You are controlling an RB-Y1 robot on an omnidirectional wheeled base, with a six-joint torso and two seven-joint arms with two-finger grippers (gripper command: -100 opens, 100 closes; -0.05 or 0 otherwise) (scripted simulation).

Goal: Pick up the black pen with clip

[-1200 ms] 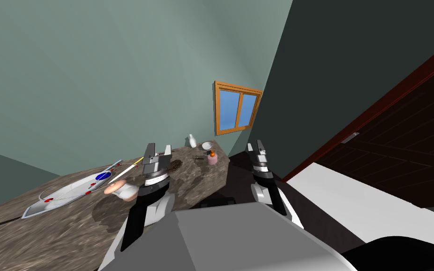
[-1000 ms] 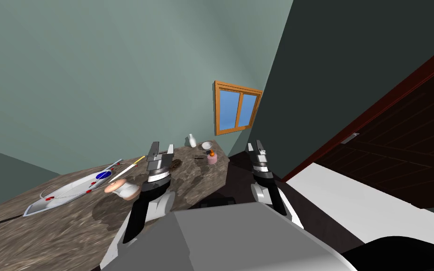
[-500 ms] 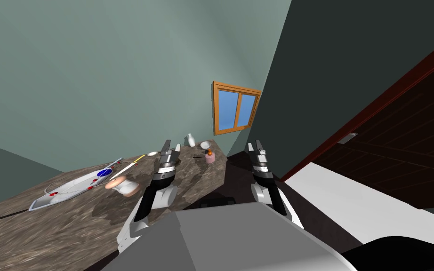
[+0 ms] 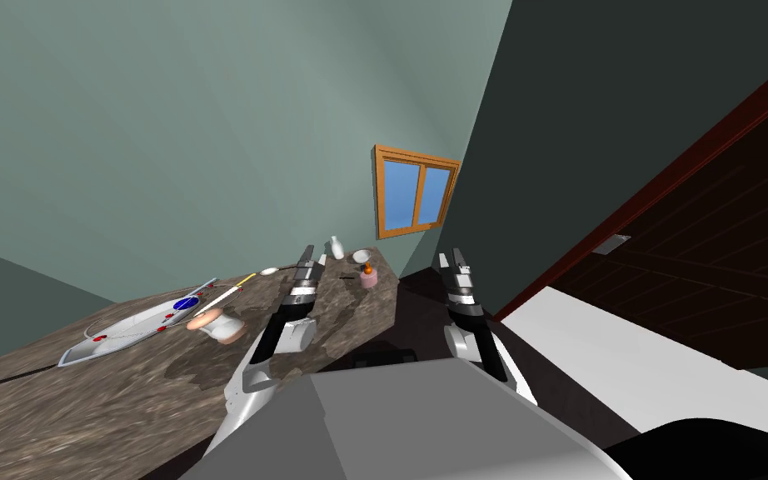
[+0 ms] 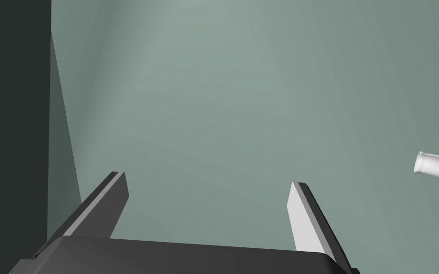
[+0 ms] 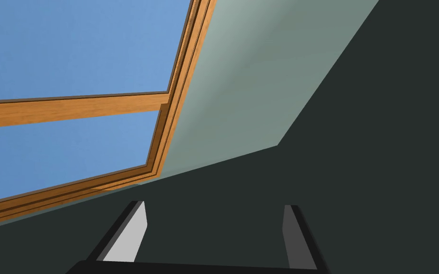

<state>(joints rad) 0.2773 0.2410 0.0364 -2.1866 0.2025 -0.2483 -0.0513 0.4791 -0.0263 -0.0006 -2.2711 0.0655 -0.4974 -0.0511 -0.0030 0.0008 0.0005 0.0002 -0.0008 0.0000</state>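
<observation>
Firstly, mottled brown stone countertop (image 4: pixel 124 392): long slab, small wares gathered at its far end. Left gripper (image 4: pixel 311 258): forearm stretched low and forward over the slab, probably to reach that end; fingers spread, empty. Right gripper (image 4: pixel 455 260): raised off the counter's end, likely parked clear; fingers apart, empty. White narrow-necked bottle (image 4: pixel 337 247). Pink jar with orange top (image 4: pixel 368 278). Thin black pen (image 4: pixel 346 277): flat beside the jar, near the left gripper, ungrasped.

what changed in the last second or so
The left gripper reached forward over the mottled brown table toward the thin black pen near its far end, turning edge-on, still open and empty. The right gripper stayed raised beside the table, open; the pen lies where it was.
</observation>
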